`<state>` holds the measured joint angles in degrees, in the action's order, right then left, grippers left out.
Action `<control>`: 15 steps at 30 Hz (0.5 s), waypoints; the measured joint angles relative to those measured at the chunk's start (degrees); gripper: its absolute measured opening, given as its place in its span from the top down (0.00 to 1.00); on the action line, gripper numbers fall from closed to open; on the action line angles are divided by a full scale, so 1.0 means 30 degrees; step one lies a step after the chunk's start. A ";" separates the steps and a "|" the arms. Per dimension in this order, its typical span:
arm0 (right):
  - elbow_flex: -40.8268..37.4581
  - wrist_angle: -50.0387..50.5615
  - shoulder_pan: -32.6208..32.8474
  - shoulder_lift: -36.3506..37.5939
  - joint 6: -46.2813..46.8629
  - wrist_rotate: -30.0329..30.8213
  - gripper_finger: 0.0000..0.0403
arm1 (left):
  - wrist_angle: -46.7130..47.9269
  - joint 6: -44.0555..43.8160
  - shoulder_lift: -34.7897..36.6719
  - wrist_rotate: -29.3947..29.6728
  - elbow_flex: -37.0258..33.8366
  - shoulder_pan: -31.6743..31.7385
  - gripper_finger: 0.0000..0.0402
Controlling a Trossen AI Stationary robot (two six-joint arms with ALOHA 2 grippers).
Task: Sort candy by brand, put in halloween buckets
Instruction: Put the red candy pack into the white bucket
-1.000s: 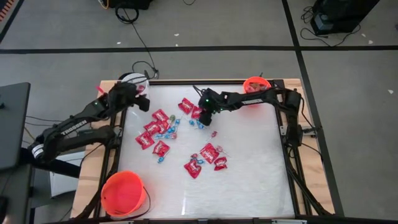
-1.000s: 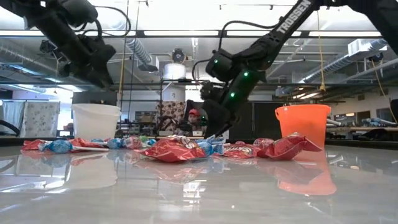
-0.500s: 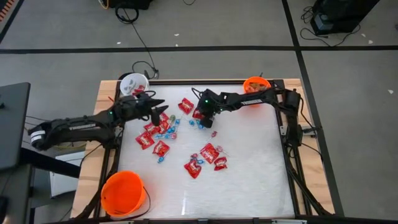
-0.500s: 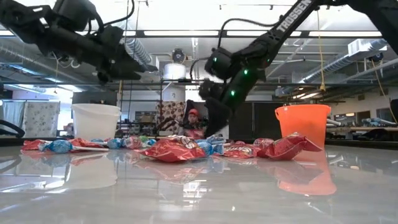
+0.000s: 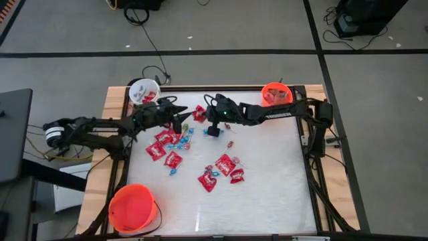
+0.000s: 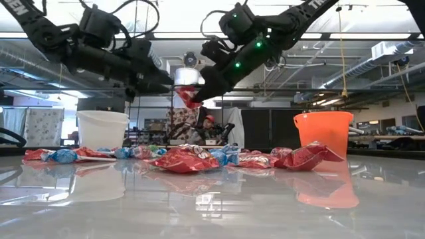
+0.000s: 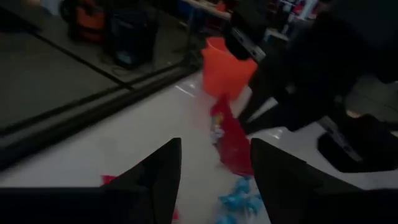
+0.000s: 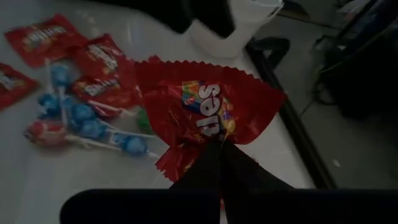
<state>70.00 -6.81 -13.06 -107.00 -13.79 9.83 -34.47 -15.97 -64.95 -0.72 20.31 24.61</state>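
right gripper (image 8: pixel 221 146) | clenched on red candy packet (image 8: pixel 205 115) (lifted) | left gripper (image 7: pixel 214 165) | released

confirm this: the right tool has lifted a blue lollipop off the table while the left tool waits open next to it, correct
Not quite: the right tool is shut on a red candy packet, not a blue lollipop, as the right wrist view shows. The left tool does wait open next to it.

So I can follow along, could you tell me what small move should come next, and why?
Probably ease the left tool forward around the red Skittles packet: the right tool holds it pinched in the air, and the left tool's open fingers frame it without touching.
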 joint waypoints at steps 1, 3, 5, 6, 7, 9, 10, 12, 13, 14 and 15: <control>0.0000 -0.0022 0.0103 0.0000 -0.0134 0.0289 0.99 | -0.0059 -0.0058 -0.0413 -0.0377 0.0168 -0.0026 0.51; 0.0000 -0.0292 0.0213 0.0024 -0.0302 0.0566 0.99 | -0.0571 0.0115 -0.1243 -0.0869 0.0621 -0.0130 0.51; 0.0000 -0.0322 0.0255 0.0044 -0.0384 0.0854 0.99 | -0.1108 0.0513 -0.1982 -0.1603 0.0968 -0.0245 0.51; 0.0000 -0.0296 0.0263 0.0044 -0.0415 0.0953 0.99 | -0.1321 0.0627 -0.2297 -0.1978 0.1201 -0.0245 0.51; 0.0000 -0.0232 0.0277 0.0044 -0.0442 0.1095 0.99 | -0.1323 0.0642 -0.2568 -0.2438 0.1387 -0.0252 0.51; 0.0000 -0.0119 0.0314 0.0044 -0.0428 0.1454 0.99 | -0.1294 0.0611 -0.3123 -0.2706 0.1882 -0.0252 0.51; 0.0000 -0.0131 0.0335 0.0044 -0.0440 0.1557 0.99 | -0.1217 0.0551 -0.3311 -0.2557 0.2036 -0.0252 0.51; 0.0000 -0.0150 0.0401 0.0044 -0.0474 0.1716 0.99 | -0.1049 0.0146 -0.3701 -0.1815 0.2331 -0.0245 0.51; 0.0000 -0.0194 0.0478 0.0044 -0.0490 0.1707 0.99 | -0.1025 0.0157 -0.3920 -0.1482 0.2440 -0.0243 0.51; -0.0002 -0.0242 0.0554 0.0044 -0.0541 0.1692 0.99 | -0.0967 0.0238 -0.4061 -0.1307 0.2515 -0.0199 0.51; -0.0004 -0.0299 0.0624 0.0044 -0.0597 0.1643 0.99 | -0.0847 0.0280 -0.4125 -0.1209 0.2522 -0.0149 0.53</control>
<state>69.99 -7.71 -11.19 -106.87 -15.58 14.76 -37.01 -15.13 -77.33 -4.35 27.88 24.16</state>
